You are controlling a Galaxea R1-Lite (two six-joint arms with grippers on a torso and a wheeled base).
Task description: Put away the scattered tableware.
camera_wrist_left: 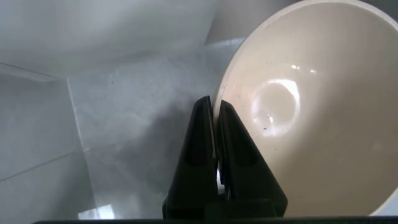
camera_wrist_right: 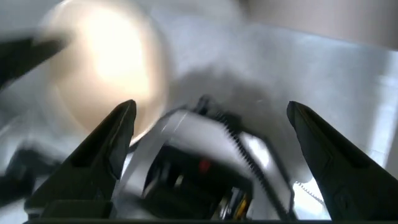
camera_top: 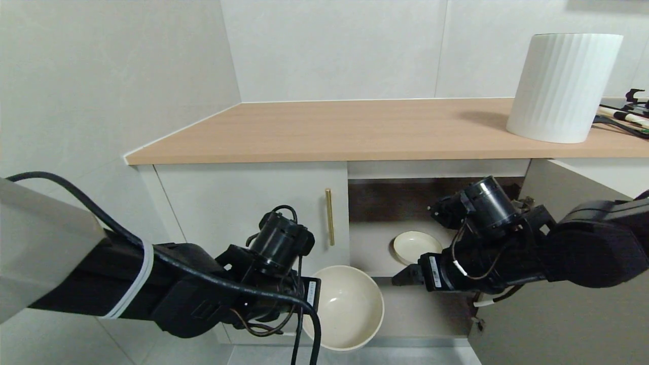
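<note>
My left gripper [camera_wrist_left: 216, 134] is shut on the rim of a large cream bowl [camera_wrist_left: 311, 112], one finger inside and one outside. It holds the bowl [camera_top: 347, 306] low in front of the cabinet, below the closed left door. My right gripper [camera_top: 405, 278] hangs just right of the bowl at the open compartment's mouth. Its fingers [camera_wrist_right: 118, 137] stand wide apart with nothing between them, so the gripper [camera_wrist_right: 210, 107] is open. The bowl [camera_wrist_right: 106, 56] shows blurred beyond it. A small cream plate [camera_top: 417, 246] lies on the cabinet shelf [camera_top: 370, 243].
The cabinet's left door, with a gold handle [camera_top: 329, 217], is closed. The right door [camera_top: 557, 304] stands swung open beside my right arm. On the wooden counter [camera_top: 329, 132] stands a tall white ribbed container [camera_top: 563, 86], with utensils [camera_top: 628, 114] at the far right.
</note>
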